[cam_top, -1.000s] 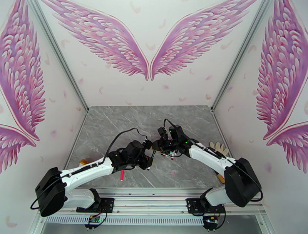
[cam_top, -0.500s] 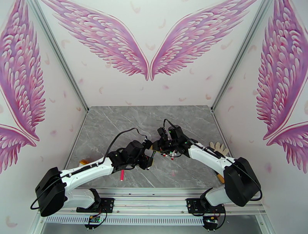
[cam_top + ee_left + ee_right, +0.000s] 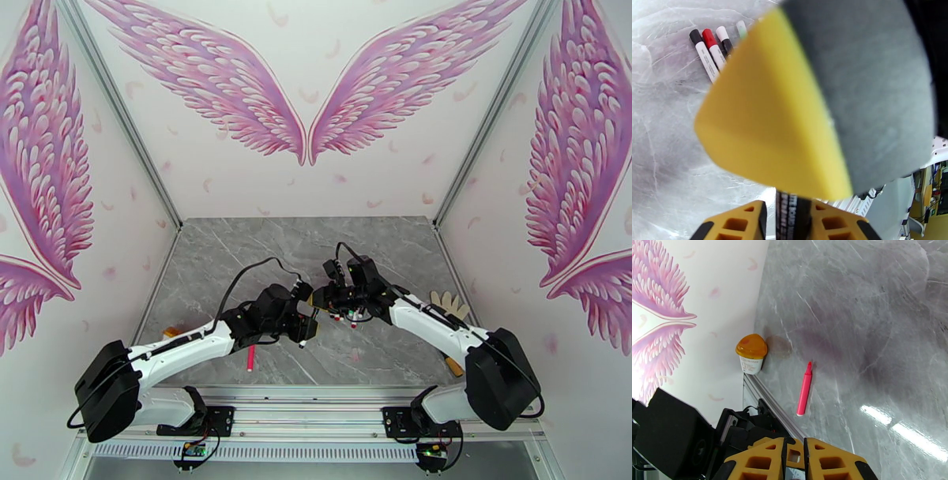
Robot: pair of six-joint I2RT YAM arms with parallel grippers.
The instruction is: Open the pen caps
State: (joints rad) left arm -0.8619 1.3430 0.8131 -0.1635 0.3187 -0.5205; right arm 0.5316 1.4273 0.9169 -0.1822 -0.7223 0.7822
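My left gripper point(image 3: 308, 317) point(image 3: 786, 211) is shut on a black pen point(image 3: 792, 213), whose barrel stands up between its yellow fingers point(image 3: 734, 223). My right gripper point(image 3: 322, 298) point(image 3: 794, 447) meets it at mid-table, its fingers point(image 3: 762, 461) pressed nearly together on the pen's far end. That cap is hidden by the right gripper's big yellow and grey finger point(image 3: 790, 110). Several capped pens point(image 3: 711, 51) lie side by side, with black point(image 3: 694, 35), red point(image 3: 709, 38) and white point(image 3: 722, 33) pen caps. They lie under the right arm point(image 3: 346, 317). A red pen point(image 3: 251, 359) point(image 3: 804, 389) lies alone.
A small orange-lidded cup point(image 3: 751, 352) point(image 3: 171, 332) stands against the left wall. A white glove point(image 3: 449, 302) lies by the right wall, with an orange-yellow object point(image 3: 453, 365) nearer the front. The grey marble table point(image 3: 237, 253) stretches toward the back wall.
My left gripper with the black pen has edged slightly up and right, closer to the right gripper. The right arm has barely moved.
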